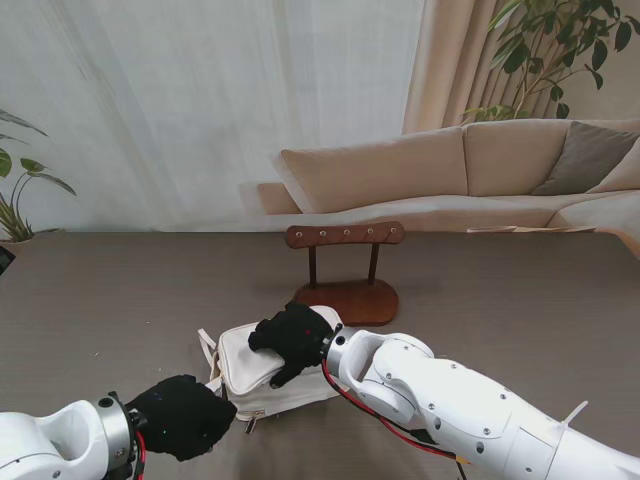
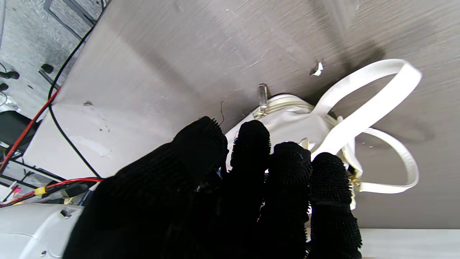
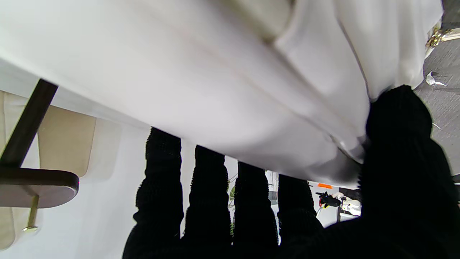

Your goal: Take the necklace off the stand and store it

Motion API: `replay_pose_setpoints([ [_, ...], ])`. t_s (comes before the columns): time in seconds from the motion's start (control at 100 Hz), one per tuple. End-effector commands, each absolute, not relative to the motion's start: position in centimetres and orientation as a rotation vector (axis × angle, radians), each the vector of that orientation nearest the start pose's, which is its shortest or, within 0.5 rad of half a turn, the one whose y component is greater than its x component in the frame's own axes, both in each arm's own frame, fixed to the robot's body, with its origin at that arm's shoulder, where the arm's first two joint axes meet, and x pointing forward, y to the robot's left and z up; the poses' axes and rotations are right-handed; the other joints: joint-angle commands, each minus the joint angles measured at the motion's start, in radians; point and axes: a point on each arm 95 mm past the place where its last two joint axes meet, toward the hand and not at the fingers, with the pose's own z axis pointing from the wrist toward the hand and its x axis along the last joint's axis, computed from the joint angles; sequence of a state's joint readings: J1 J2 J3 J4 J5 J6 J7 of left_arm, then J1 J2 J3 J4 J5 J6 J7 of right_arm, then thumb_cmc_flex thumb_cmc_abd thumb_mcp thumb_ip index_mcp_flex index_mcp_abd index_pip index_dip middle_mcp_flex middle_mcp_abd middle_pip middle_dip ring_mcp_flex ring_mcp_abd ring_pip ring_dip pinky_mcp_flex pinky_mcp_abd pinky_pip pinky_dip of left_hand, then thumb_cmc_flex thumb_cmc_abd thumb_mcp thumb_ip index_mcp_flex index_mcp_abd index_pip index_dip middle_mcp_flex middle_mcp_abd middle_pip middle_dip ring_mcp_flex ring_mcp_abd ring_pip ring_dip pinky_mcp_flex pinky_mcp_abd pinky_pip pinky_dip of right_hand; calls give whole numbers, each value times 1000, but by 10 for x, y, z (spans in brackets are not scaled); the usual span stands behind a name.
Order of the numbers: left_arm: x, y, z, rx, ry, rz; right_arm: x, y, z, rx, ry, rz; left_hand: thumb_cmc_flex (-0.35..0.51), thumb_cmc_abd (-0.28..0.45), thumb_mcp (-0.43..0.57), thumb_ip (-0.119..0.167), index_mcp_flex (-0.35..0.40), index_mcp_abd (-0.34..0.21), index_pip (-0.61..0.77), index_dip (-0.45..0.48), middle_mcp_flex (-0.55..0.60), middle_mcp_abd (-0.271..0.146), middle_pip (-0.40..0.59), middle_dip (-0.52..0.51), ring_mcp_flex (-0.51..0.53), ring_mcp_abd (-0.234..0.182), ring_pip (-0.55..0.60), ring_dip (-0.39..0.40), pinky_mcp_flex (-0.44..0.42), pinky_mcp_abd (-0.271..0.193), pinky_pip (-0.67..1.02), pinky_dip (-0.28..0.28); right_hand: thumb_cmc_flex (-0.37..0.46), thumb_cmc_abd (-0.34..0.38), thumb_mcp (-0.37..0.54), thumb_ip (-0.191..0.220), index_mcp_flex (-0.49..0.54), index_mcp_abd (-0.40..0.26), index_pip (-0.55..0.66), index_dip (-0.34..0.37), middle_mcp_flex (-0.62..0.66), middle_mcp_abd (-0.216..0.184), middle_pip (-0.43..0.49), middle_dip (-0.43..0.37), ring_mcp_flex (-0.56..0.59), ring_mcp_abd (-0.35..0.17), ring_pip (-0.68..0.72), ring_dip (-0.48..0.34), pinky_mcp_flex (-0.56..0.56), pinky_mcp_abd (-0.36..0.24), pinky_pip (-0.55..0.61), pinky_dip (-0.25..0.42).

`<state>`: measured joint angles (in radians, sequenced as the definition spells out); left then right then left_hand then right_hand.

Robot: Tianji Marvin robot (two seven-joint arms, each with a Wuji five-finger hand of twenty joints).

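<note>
The wooden necklace stand [image 1: 345, 236] is on the table beyond the bag, and its pegs look bare; part of the stand [image 3: 39, 187] also shows in the right wrist view. I see no necklace in any view. A white handbag [image 1: 250, 368] lies nearer to me than the stand. My right hand [image 1: 292, 338] is on top of it, with the white fabric [image 3: 215, 90] pinched between thumb and fingers. My left hand [image 1: 182, 415] is at the bag's near left corner. Its fingers [image 2: 287, 165] lie side by side against the bag [image 2: 287, 120], and the grip itself is hidden.
The bag's white straps [image 2: 377, 93] loop out over the grey table [image 1: 520, 300] on its left side. A beige sofa [image 1: 470, 170] and white curtains stand behind the table. A small white scrap [image 2: 317, 69] lies beside the bag.
</note>
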<state>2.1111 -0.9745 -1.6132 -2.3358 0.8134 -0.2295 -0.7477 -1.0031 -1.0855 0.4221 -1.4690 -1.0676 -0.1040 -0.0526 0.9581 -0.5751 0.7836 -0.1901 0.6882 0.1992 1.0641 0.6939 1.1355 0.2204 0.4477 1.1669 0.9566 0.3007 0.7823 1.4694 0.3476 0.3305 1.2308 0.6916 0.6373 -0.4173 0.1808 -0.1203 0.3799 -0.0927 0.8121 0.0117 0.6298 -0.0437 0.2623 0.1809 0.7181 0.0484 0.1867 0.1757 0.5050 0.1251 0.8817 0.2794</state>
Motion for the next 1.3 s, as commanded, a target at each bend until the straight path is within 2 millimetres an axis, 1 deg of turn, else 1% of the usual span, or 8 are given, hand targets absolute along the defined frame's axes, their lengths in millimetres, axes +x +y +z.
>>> replay_pose_setpoints([
  [0.0,242,-10,-231,-1223,2216,-1379,396,170,-343,439,2152,1515,24,28,6,15,32,-101,71,8,0,-8,11,3,-9,-12,11,11,-1,-11,15,-1,167,257,89,86,106,-76,179,54,208,-70,176,84,138,-87,107,62,-266,-37,66,-21],
  [0.59,245,-44,-233,-1171,2231,-1572,396,170,-343,439,2152,1515,28,36,-8,11,32,-114,56,-14,-22,-34,-47,-15,-56,-15,-60,-19,-35,-19,-37,-24,116,254,106,95,102,-61,146,67,192,-64,179,86,130,-82,105,62,-270,-35,65,-21],
  [0.77,246,-33,-236,-1169,2219,-1503,396,170,-343,439,2152,1515,-18,22,-17,17,44,-135,-163,-139,-117,-22,-172,-325,-136,57,-416,-253,-117,-23,-203,-124,-66,224,222,112,86,-43,22,147,141,-38,175,85,93,-33,91,63,-289,-2,47,-18],
  [0.8,247,-30,-236,-1172,2210,-1495,396,170,-343,439,2152,1515,-31,19,-18,17,45,-135,-221,-164,-137,-19,-170,-380,-158,62,-443,-278,-134,-23,-230,-141,-97,217,239,123,84,-40,-20,230,132,-35,173,83,86,-29,88,63,-292,2,43,-14],
  [0.9,248,-20,-238,-1195,2173,-1473,396,170,-343,439,2152,1515,-71,17,-34,16,51,-123,-403,-213,-192,-7,-178,-629,-242,71,-487,-324,-176,-25,-306,-180,-167,174,291,140,61,-35,-42,259,98,-28,181,89,62,-20,80,60,-300,12,28,-12],
  [1.03,250,-11,-241,-1216,2131,-1453,396,170,-343,439,2152,1515,-171,38,13,18,59,-98,-562,-229,-257,1,-233,-699,-334,82,-528,-362,-221,-26,-383,-209,-233,140,341,127,38,-24,-50,266,71,-20,182,89,45,-8,77,58,-305,16,20,-7],
  [1.12,250,-6,-242,-1215,2119,-1430,396,170,-343,439,2152,1515,-268,64,69,79,49,-67,-669,-263,-301,6,-258,-737,-382,79,-543,-388,-239,-30,-425,-218,-268,119,372,121,25,-20,-50,268,50,-13,189,93,28,-2,75,57,-308,21,14,-5],
  [1.29,249,1,-242,-1218,2088,-1410,396,170,-343,439,2152,1515,-334,57,47,78,21,-16,-784,-329,-389,27,-302,-791,-476,94,-575,-423,-269,-31,-518,-249,-326,82,413,111,-3,-6,-58,265,19,-7,190,93,1,12,65,50,-317,28,2,-2],
])
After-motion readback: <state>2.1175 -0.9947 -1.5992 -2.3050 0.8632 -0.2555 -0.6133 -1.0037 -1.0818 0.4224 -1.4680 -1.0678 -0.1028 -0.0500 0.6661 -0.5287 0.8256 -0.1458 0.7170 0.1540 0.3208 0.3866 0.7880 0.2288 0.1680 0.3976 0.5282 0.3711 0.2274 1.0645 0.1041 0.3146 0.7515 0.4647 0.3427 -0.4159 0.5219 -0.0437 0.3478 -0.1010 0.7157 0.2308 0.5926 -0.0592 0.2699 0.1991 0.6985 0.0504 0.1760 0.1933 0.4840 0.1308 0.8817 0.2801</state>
